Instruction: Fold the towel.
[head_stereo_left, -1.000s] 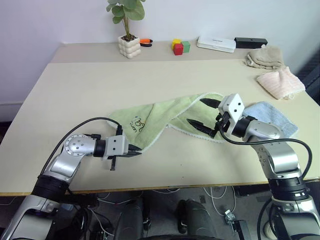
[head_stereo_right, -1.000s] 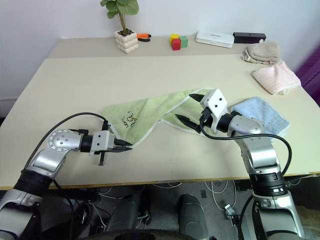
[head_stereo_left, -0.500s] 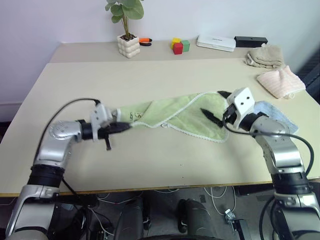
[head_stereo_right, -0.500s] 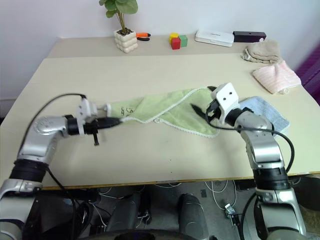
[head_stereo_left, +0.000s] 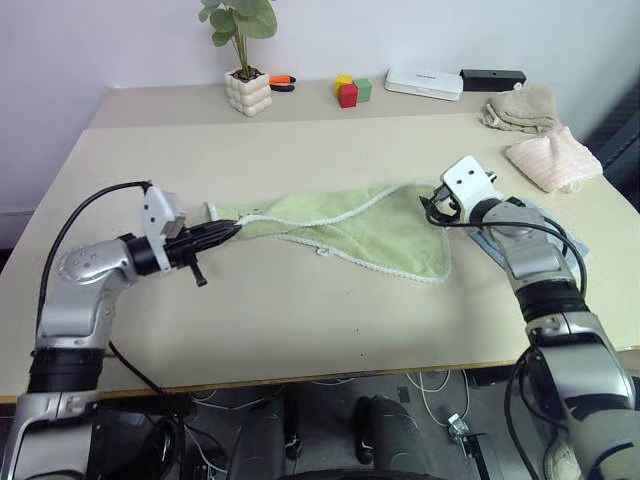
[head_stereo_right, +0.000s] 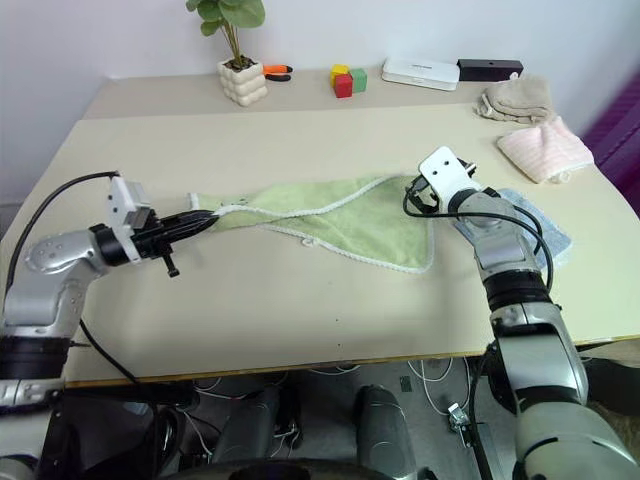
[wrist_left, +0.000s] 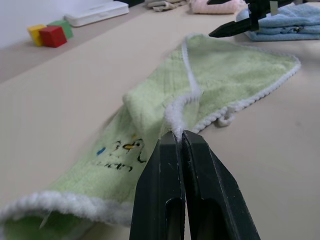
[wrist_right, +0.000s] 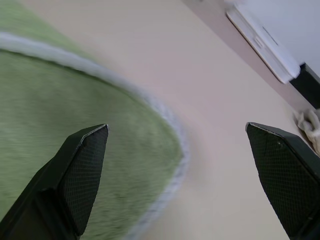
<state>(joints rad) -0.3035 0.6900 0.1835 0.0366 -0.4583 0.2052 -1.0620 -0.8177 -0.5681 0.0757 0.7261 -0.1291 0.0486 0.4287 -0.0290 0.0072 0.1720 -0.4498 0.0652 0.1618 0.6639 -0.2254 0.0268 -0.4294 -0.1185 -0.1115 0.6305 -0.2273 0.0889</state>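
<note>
A: We have a beige desk (head_stereo_left: 300, 320) against a white wall. The towel (head_stereo_left: 385, 225) lies in the middle of it, pulled into a long strip from the left side toward the right edge. Why is it so stretched?

B: We think because the left gripper (head_stereo_left: 228, 231) pinches its white edging, fingers pressed together on the hem, and holds that end a little off the desk. The right gripper (head_stereo_right: 412, 196) stands with fingers spread wide at the towel's far right corner; in our judgement it is placed there to take that corner, so the cloth can be folded over.

A: And the other things?

B: We count three more cloths: one light blue cloth (head_stereo_right: 535, 225) at the right edge, under the right arm; one pale pink cloth (head_stereo_left: 550, 160) and one beige cloth (head_stereo_left: 520, 105) near the far right corner. Along the far edge we count one potted plant (head_stereo_left: 245, 70), one white flat box (head_stereo_left: 422, 82), one black box (head_stereo_left: 492, 76), and three coloured blocks (head_stereo_left: 349, 90).
</note>
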